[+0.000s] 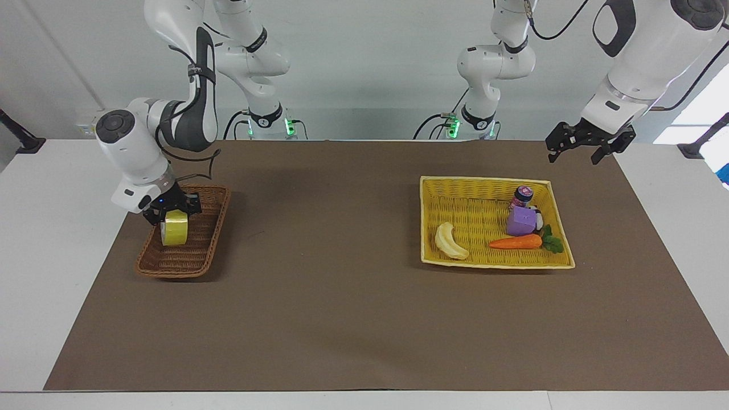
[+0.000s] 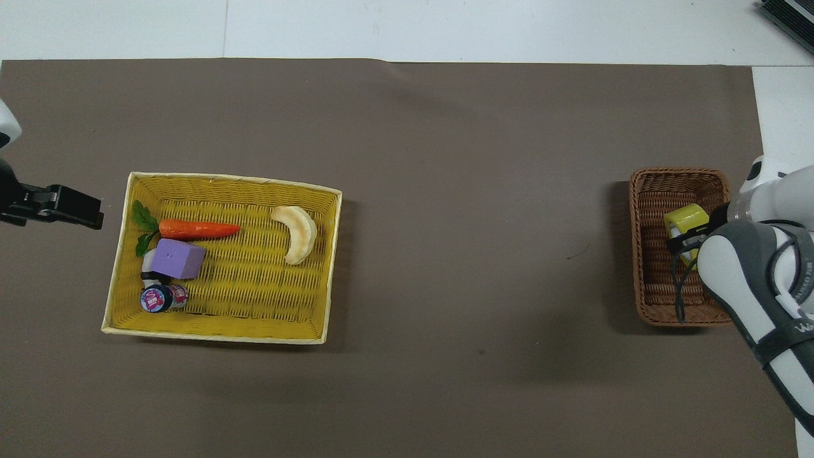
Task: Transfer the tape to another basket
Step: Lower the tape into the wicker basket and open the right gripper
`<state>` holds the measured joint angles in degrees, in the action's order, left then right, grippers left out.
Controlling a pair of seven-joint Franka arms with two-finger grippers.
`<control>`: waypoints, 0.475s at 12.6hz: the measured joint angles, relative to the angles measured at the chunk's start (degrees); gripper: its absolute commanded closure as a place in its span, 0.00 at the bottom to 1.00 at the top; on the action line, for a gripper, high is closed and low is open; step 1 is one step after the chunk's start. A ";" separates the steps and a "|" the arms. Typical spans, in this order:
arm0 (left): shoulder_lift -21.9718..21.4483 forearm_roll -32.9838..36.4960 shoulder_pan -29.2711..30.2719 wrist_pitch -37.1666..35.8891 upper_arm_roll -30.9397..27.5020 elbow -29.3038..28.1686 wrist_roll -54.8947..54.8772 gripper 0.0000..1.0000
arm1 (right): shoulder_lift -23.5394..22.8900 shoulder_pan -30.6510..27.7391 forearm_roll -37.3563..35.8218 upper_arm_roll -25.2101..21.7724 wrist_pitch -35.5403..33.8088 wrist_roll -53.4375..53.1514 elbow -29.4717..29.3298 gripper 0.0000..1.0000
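The tape (image 1: 174, 233), a yellow roll, is upright at my right gripper (image 1: 172, 216), which is opening at its upper part. It is low inside the dark brown wicker basket (image 1: 185, 262) at the right arm's end of the table; I cannot tell if it touches the bottom. In the overhead view the tape (image 2: 682, 219) sits over the middle of the basket (image 2: 655, 292), with the right gripper (image 2: 688, 239) partly hidden by its own arm. My left gripper (image 1: 588, 151) is open and empty, up in the air beside the yellow tray; it also shows in the overhead view (image 2: 76, 208).
The bright yellow woven tray (image 1: 484, 183) at the left arm's end holds a banana (image 1: 450, 241), a carrot (image 1: 515, 242), a purple block (image 1: 521, 221) and a small bottle (image 1: 521, 195). A brown mat (image 1: 342, 285) covers the table.
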<state>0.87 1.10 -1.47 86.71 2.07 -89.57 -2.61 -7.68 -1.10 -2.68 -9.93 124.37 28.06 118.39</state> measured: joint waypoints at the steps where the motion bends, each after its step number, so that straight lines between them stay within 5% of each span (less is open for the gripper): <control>1: -0.04 0.00 0.00 0.00 0.02 0.17 0.00 0.00 | 0.00 0.02 0.00 0.08 0.00 -0.43 0.21 0.00; 6: -3.49 -0.01 0.01 -0.12 0.08 1.61 0.00 0.00 | 0.22 0.02 2.60 0.19 0.00 -1.61 0.53 0.00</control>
<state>-2.62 1.09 -1.45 86.59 2.14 -87.96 -2.61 -7.46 -1.08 -0.07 -9.74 124.37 26.45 118.92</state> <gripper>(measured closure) 0.000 0.000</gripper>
